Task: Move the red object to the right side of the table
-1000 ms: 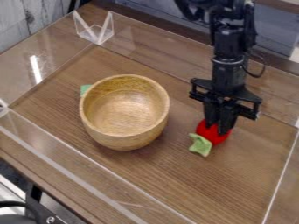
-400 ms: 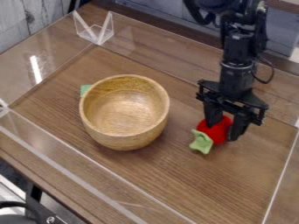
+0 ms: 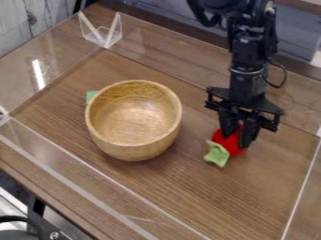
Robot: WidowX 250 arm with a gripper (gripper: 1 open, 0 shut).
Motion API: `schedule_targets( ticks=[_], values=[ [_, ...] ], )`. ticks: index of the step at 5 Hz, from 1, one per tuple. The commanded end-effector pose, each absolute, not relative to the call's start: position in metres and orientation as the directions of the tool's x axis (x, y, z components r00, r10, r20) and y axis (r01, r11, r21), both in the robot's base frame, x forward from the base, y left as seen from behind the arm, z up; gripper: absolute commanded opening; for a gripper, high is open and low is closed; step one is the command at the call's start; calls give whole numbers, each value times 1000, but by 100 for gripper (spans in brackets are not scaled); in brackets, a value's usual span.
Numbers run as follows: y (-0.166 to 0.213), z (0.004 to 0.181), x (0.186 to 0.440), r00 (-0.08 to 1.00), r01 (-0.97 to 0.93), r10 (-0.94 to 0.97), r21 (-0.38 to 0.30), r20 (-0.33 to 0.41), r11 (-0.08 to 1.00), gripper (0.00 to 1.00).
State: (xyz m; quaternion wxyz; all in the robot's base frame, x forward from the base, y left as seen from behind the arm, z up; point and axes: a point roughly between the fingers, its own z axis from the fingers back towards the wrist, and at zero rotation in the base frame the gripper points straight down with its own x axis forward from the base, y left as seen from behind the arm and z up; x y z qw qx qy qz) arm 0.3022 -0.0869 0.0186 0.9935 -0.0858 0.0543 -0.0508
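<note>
End effector (image 3: pixel 241 136) astride red object (image 3: pixel 227 144), seemingly unclamped

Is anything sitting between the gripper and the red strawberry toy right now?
Nothing visible does. The gripper points down directly over the red strawberry toy, its fingers around the toy's red part on the table. The wooden bowl sits off to the picture's left, clear of both.

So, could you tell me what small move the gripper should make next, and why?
Probably lift straight up. The red object lies on the table, right of the bowl, and the gripper stands over it with fingers parted, apparently released.
</note>
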Motion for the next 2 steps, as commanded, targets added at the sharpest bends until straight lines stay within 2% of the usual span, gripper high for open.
schedule_targets(
  ticks=[1, 2],
  values=[
    [-92, 16, 293, 981, 107, -130, -153, -146, 982, 100],
    [-99, 21, 292, 976, 132, -154, -147, -152, 980, 0]
  ],
)
